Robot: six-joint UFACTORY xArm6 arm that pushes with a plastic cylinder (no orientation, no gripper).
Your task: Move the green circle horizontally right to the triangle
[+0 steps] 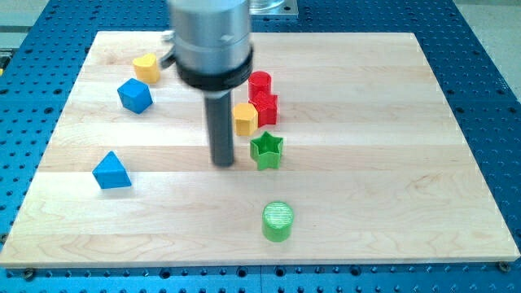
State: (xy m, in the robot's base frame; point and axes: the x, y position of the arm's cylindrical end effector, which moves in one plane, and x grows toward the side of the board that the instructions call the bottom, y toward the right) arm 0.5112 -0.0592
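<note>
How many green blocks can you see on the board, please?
2. The green star sits near the middle, just to the view's right of my tip. The green circle stands alone nearer the view's bottom. My arm could hide another behind it.

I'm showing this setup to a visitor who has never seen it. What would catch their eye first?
First the big grey arm dropping from the view's top, its dark rod ending at my tip on the wooden board, just left of the green star. Next, the green circle alone near the bottom edge, and the blue triangle far to the left.
</note>
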